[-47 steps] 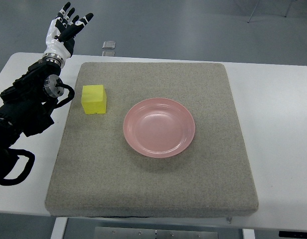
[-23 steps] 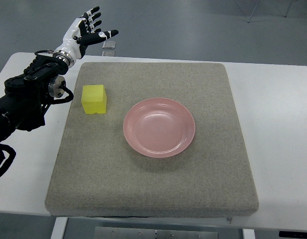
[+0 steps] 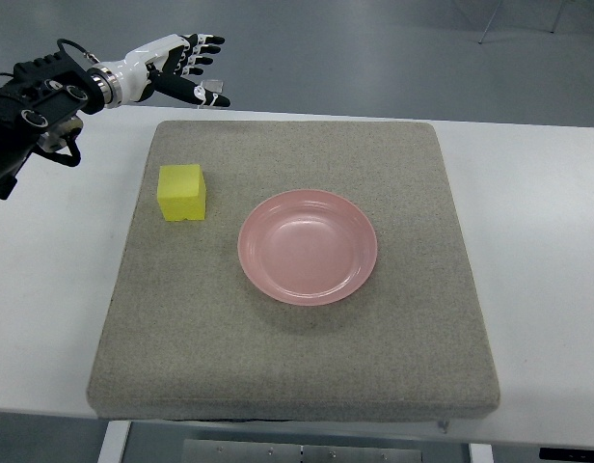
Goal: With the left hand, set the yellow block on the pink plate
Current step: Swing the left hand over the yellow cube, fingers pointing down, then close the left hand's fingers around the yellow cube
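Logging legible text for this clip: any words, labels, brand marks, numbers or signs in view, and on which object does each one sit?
None can be read.
Yellow foam block: plain faces, no print.
Round pink plate: unmarked.
Grey felt mat and white table: no print.
White and black left hand, fingers spread: no legible marking.
Small grey object at the table's far edge: too small to tell.

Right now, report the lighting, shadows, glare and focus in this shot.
Top view: lighting is soft and even; the yellow block and pink plate throw only faint shadows on the grey mat. The plate shows a mild sheen, no harsh glare. Everything is in focus, and the left robot hand, open beyond the mat's far-left corner, looks sharp too.
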Robot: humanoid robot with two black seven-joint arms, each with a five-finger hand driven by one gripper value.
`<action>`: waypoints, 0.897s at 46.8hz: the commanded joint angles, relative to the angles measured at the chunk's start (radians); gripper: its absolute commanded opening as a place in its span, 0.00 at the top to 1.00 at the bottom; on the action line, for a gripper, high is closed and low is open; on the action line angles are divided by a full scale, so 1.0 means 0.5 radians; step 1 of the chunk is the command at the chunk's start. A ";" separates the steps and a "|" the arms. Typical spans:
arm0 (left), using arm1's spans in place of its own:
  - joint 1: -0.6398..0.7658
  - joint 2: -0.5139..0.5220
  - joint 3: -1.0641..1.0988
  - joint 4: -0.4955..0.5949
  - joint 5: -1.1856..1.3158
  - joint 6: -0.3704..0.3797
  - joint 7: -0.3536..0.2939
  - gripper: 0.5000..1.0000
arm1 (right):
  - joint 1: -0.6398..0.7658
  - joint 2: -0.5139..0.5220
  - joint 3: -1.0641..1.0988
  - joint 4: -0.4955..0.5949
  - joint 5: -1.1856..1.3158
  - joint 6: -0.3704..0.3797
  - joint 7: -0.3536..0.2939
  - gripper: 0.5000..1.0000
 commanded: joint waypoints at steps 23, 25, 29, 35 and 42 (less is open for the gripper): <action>-0.274 0.206 0.127 -0.162 1.295 -0.251 -0.283 0.05 | 0.001 0.000 0.000 0.000 0.000 -0.001 0.001 0.15; -0.310 0.240 0.127 -0.245 1.341 -0.251 -0.314 0.05 | 0.001 0.000 0.000 0.000 0.000 -0.001 -0.002 0.15; -0.378 0.341 0.127 -0.456 1.424 -0.254 -0.354 0.05 | 0.001 0.000 0.000 0.000 0.000 0.002 0.001 0.15; -0.415 0.430 0.121 -0.665 1.645 -0.217 -0.354 0.12 | 0.001 0.000 0.000 0.000 0.000 -0.001 0.001 0.15; -0.384 0.427 0.127 -0.693 1.676 -0.134 -0.354 0.11 | 0.001 0.000 0.000 0.003 0.000 -0.001 0.001 0.15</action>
